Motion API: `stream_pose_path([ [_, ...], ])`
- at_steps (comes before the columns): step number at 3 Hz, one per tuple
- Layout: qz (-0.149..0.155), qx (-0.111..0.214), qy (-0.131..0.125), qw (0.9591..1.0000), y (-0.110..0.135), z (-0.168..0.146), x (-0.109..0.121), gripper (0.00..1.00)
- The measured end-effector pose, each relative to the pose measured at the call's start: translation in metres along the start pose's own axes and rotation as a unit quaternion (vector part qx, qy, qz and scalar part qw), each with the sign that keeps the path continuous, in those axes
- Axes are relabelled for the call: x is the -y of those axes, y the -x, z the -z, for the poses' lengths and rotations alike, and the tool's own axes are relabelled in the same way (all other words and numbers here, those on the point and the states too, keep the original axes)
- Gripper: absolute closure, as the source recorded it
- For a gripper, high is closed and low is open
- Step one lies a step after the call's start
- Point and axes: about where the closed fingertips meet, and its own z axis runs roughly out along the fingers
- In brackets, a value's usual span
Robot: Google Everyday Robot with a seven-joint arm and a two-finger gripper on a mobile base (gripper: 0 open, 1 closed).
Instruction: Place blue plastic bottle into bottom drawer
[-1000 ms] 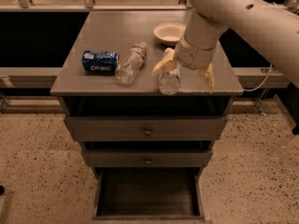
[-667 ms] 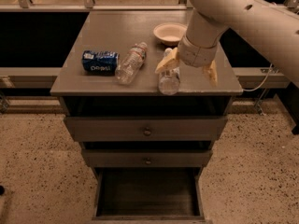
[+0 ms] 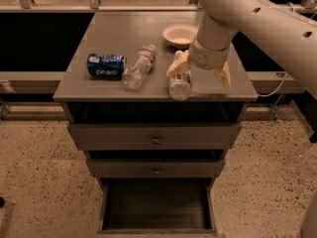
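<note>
Grey wood frames the bottom drawer [image 3: 157,207], which stands pulled out and shows me only its dark floor. The white bowl [image 3: 180,34] sits far back on the desk [image 3: 109,38]. The blue plastic bottle [image 3: 179,83] lies at the near edge. My pincer [image 3: 200,71] hangs over it, yellow fingers [image 3: 177,64] spread wide, gripping nothing. I see nothing shifted since a second ago.

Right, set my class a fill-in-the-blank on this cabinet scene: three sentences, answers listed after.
1. The bottom drawer is ____, its dark inside showing.
2. The blue plastic bottle lies on its side near the ____ edge of the cabinet top.
3. The gripper, just above that bottle, has its fingers ____.
Missing words: open; front; open.
</note>
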Motion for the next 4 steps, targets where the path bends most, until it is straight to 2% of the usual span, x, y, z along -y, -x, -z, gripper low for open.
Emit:
stream_pose_path([
  [1, 0.017, -0.01, 0.004, 0.9998, -0.016, -0.005, 0.0, 0.25],
  [2, 0.041, -0.024, -0.001, 0.9989, -0.024, 0.003, 0.015, 0.48],
  [4, 0.087, -0.019, -0.062, 0.9941, -0.018, 0.004, 0.042, 0.93],
])
